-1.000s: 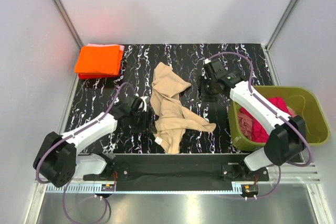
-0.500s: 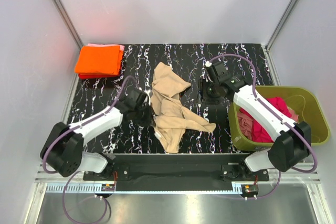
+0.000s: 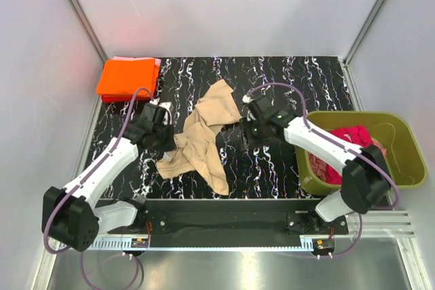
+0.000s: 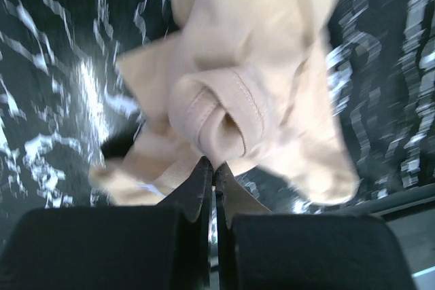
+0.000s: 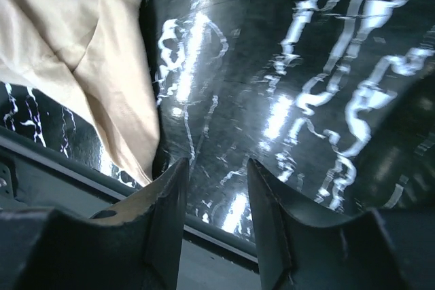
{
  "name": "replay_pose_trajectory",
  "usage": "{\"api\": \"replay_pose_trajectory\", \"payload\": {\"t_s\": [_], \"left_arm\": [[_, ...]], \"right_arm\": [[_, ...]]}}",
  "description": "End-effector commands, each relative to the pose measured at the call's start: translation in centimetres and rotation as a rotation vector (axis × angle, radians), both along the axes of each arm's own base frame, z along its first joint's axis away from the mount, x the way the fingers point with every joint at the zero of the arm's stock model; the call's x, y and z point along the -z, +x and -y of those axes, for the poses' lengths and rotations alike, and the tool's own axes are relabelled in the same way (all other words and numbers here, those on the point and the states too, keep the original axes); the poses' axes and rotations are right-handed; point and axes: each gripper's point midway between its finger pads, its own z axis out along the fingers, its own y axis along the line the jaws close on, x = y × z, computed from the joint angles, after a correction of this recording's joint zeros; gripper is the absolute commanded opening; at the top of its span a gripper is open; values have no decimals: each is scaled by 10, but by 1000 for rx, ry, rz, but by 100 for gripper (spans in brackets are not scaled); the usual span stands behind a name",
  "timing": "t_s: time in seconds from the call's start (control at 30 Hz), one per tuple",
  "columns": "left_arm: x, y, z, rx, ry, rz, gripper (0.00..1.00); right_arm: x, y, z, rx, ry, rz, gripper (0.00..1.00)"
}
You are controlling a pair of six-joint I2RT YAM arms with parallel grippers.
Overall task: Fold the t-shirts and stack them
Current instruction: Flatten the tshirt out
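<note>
Cloth first, in the top view: the tan t-shirt (image 3: pixel 202 137) lies crumpled between the two grippers, its long axis running from a far end beside the right gripper (image 3: pixel 247 129) down to a near hem. The left gripper (image 3: pixel 164 145) touches the shirt's left edge. The right gripper hangs just off the opposite edge, over the black marbled table (image 3: pixel 285 79). A folded orange t-shirt (image 3: pixel 127 77) sits well beyond the left gripper.

Left wrist view: the left gripper (image 4: pixel 213 171) is clenched on a fold of the tan t-shirt (image 4: pixel 251 79), with the rest bunched ahead of it.

Right wrist view: the right gripper (image 5: pixel 216 191) is spread and holds nothing. The tan t-shirt (image 5: pixel 75 45) lies to its left, apart from the fingers. Spreading the shirt probably needs this nearer gripper to take that edge.
</note>
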Motion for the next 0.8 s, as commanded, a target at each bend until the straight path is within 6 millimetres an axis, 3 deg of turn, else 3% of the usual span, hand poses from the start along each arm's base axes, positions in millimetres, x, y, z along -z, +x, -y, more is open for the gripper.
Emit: {"api": "replay_pose_trajectory", "payload": {"t_s": [0.0, 0.17, 0.27, 0.57, 0.77], "left_arm": [[9, -8, -6, 11, 7, -30, 0], [5, 2, -13, -21, -4, -5, 0], [4, 7, -16, -31, -15, -3, 0], [-5, 12, -11, -25, -86, 3, 0], [-5, 13, -20, -54, -57, 16, 0]], "right_arm": [[8, 2, -33, -39, 37, 33, 46], [16, -20, -69, -131, 72, 46, 47], [18, -39, -89, -203, 101, 85, 54], [62, -68, -95, -232, 66, 48, 56], [72, -69, -102, -212, 57, 15, 54]]}}
